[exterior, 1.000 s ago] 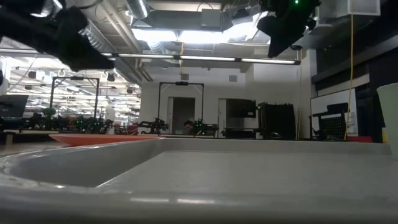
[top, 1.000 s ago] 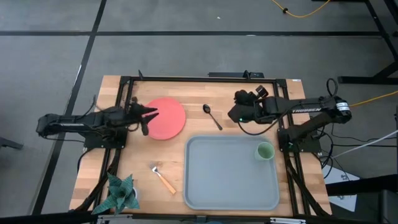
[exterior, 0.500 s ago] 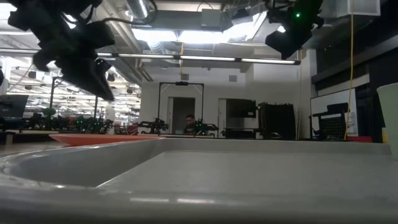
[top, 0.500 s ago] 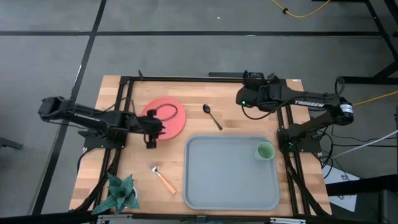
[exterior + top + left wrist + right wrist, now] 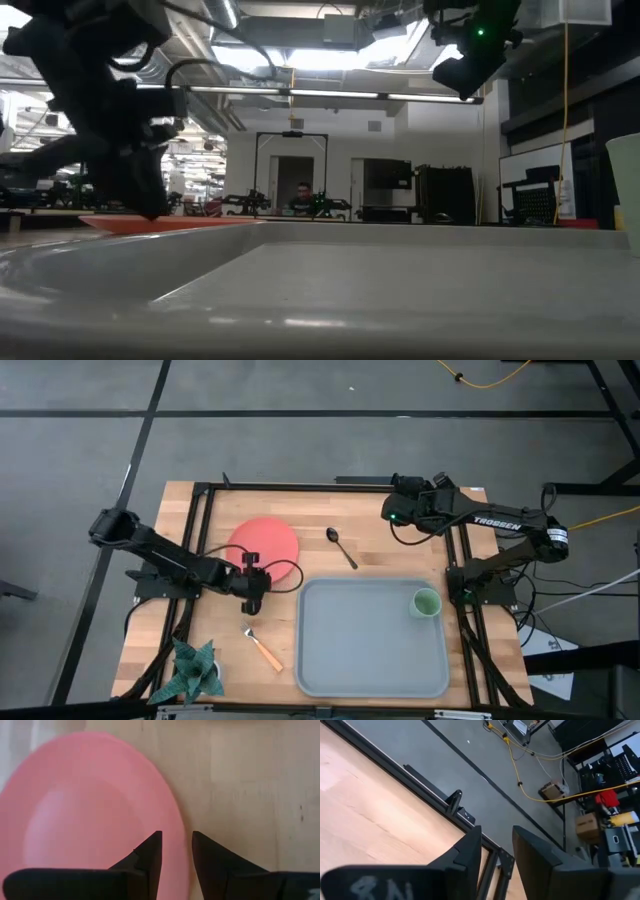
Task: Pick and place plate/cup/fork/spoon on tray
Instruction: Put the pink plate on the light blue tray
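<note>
Left hand [image 5: 176, 851], fingers slightly parted astride the plate [image 5: 264, 544] rim (nothing gripped), risks nudging plate across the table [image 5: 380, 550] instead of clamping; right hand [image 5: 496, 845], parted, empty.

The tray [image 5: 372, 635] is being kept toward the bench's front right corner, with the cup [image 5: 427, 603] standing inside it by its right rim. The plate [image 5: 264, 546] is lying behind the tray's left end, the spoon [image 5: 341, 546] just right of it. The fork [image 5: 262, 646] is lying left of the tray, near the front edge.
</note>
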